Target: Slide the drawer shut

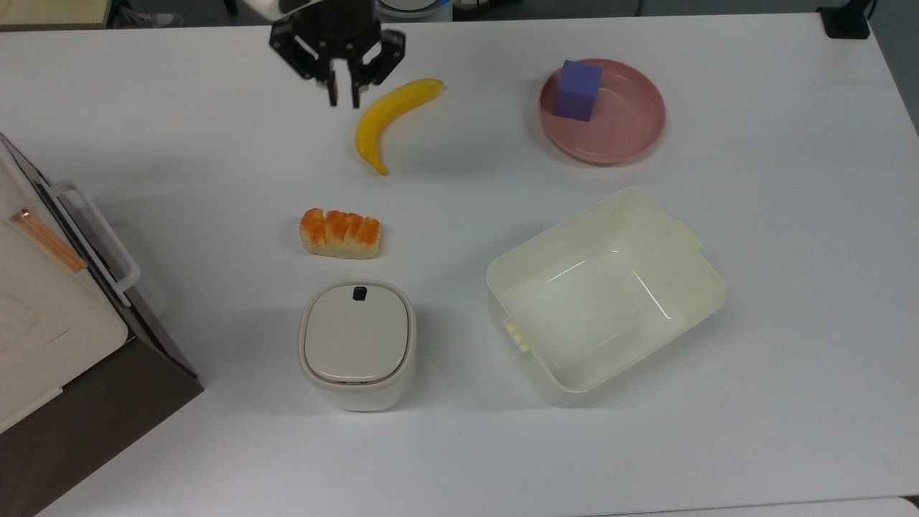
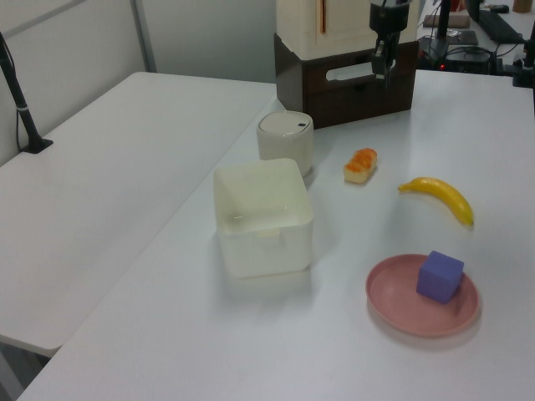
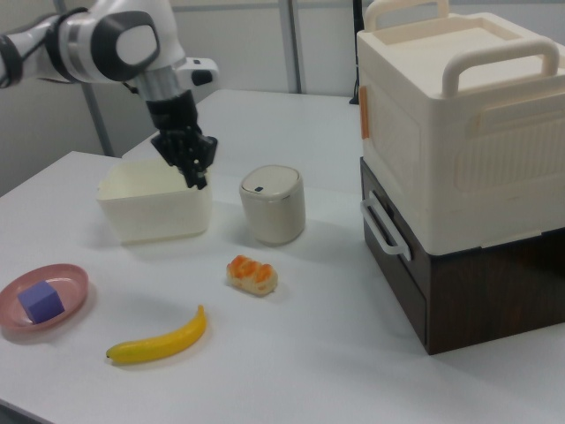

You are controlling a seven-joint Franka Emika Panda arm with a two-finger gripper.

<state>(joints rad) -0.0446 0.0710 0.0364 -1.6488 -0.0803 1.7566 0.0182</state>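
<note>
The drawer (image 3: 395, 258) has a dark brown front and a white loop handle (image 3: 380, 228). It sits in a brown cabinet under a cream box, and its front lies flush with the cabinet face. In the top view the handle (image 1: 97, 231) is at the far left edge. My gripper (image 1: 343, 99) hangs over the table's far side next to the banana's upper end, far to the right of the drawer. Its fingers are open by a narrow gap and hold nothing. In the left view the gripper (image 2: 382, 70) stands before the cabinet front, and in the right view the gripper (image 3: 196, 177) hangs near the tub.
A yellow banana (image 1: 388, 118), a bread roll (image 1: 339, 233) and a lidded canister (image 1: 357, 343) lie mid-table. A large cream tub (image 1: 689, 287) stands to the top view's right. A pink plate (image 1: 632, 129) holds a purple cube (image 1: 578, 90). A cream box (image 1: 43, 316) tops the cabinet.
</note>
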